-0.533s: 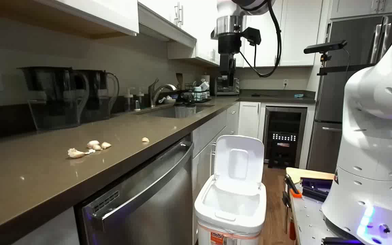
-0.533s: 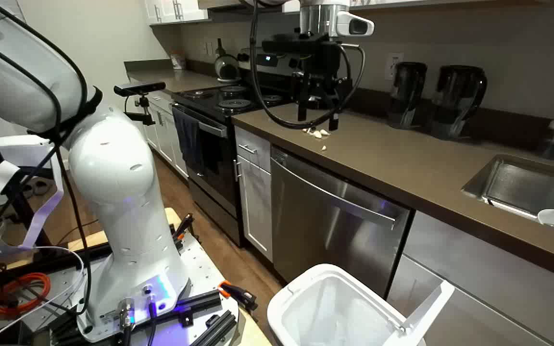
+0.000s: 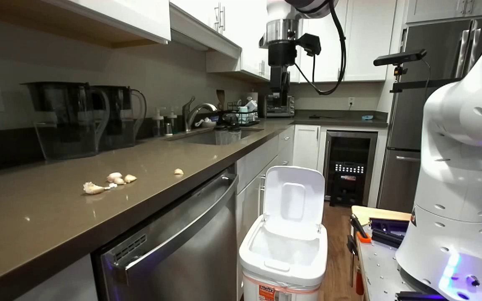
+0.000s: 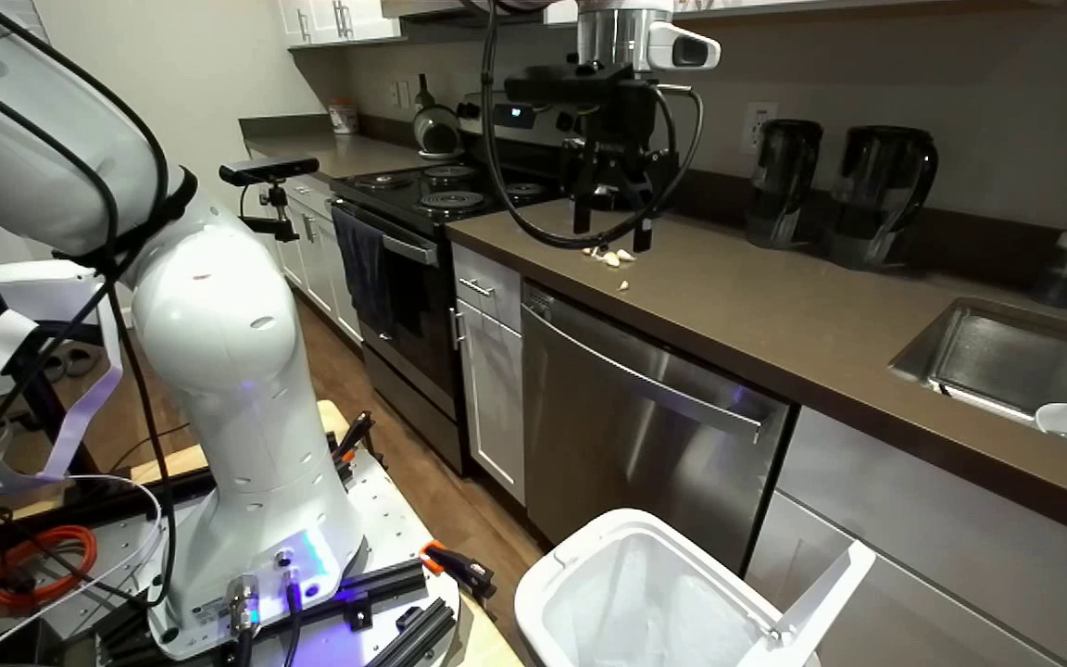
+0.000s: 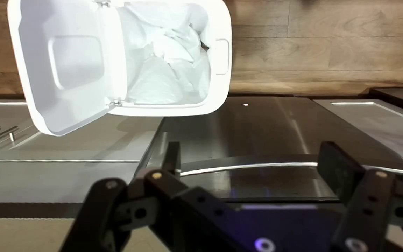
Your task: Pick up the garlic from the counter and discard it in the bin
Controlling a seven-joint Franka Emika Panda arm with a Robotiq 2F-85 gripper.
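Your tool (image 5: 252, 161) hangs with jaws spread, holding nothing. Off to one side, the garlic (image 3: 115, 178) lies on the surface (image 3: 57, 217). Expect light, firm, slippery pieces; grip each across its widest part. Avoid the pitchers (image 4: 878, 176), well apart from the tool, and the raised lid (image 3: 295, 200) of the bin (image 3: 283, 274) beneath

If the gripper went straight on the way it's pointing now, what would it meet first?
Pointing down, the gripper would probably meet the bin first, near its rim; that line looks clear of the counter and dishwasher. Depth is unclear, so it might drop inside or just miss.
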